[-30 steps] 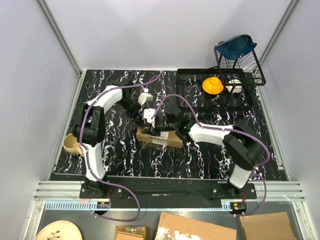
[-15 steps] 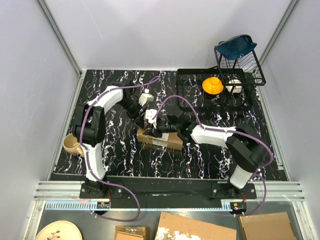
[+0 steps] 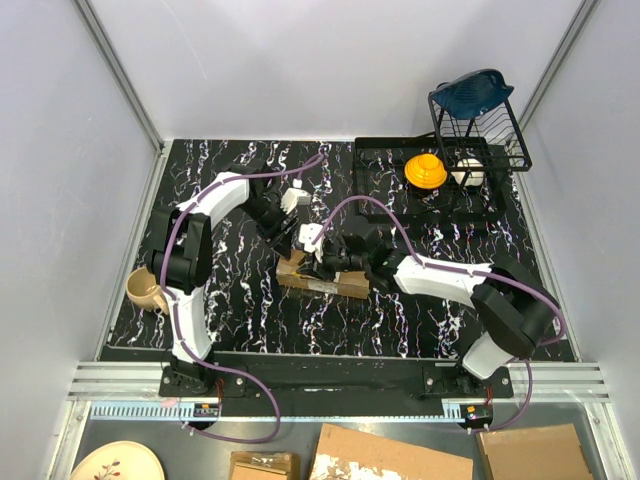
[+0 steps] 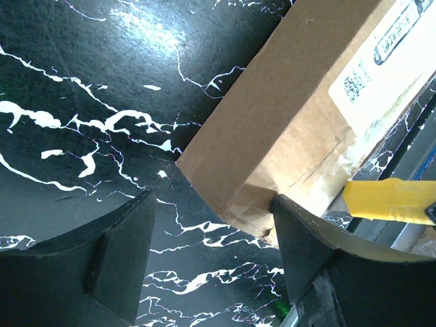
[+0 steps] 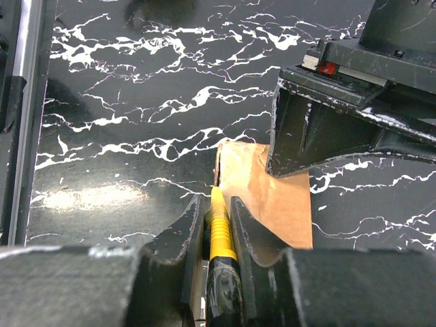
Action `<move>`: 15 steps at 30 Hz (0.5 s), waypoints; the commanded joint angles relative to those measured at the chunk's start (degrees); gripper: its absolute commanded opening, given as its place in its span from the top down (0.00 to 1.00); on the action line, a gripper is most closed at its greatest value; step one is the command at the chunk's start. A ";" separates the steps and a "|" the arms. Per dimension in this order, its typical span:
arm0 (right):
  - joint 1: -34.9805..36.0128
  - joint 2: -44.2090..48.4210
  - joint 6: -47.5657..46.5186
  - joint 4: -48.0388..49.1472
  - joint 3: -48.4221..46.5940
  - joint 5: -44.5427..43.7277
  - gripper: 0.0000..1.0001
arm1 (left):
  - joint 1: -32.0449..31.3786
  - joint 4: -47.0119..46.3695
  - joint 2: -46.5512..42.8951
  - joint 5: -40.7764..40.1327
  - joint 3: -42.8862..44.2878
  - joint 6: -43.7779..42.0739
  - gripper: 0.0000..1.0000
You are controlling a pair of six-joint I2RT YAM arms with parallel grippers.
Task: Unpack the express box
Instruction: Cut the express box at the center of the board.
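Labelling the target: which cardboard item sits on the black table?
The small oblong express box with a white label; the other cardboard pieces lie off the table, beyond the rail.

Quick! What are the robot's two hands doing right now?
Left gripper: open, with the corner of the box between its fingers.
Right gripper: shut on the knife.

robot lab test cell. boxed in by plain white panels (image 3: 330, 70) on aluminium rails (image 3: 340, 382). left arm (image 3: 186, 322) and right arm (image 3: 440, 276), both cabled, bolted at the edge of a black marbled table (image 3: 240, 310). staged props: dish rack (image 3: 480, 125), mug (image 3: 145, 290), scrap cardboard (image 3: 390, 462) beyond the rails.
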State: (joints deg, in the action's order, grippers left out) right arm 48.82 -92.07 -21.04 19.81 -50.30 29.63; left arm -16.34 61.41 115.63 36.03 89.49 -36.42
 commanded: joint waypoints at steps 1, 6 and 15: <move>0.67 3.04 -1.45 -9.96 0.47 0.52 1.00 | -0.62 -7.71 2.58 -7.64 -1.60 -3.92 0.30; -0.21 5.50 -1.81 -12.51 0.29 0.78 1.00 | -0.62 -7.97 2.58 -7.64 -1.69 -4.09 0.30; -0.83 5.68 -1.90 -13.93 -0.93 2.27 1.00 | -0.62 -8.58 2.32 -7.82 -2.39 -4.18 0.30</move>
State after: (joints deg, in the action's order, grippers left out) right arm 48.51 -88.03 -23.86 12.01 -50.33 29.10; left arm -17.34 61.21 115.63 36.93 89.08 -36.40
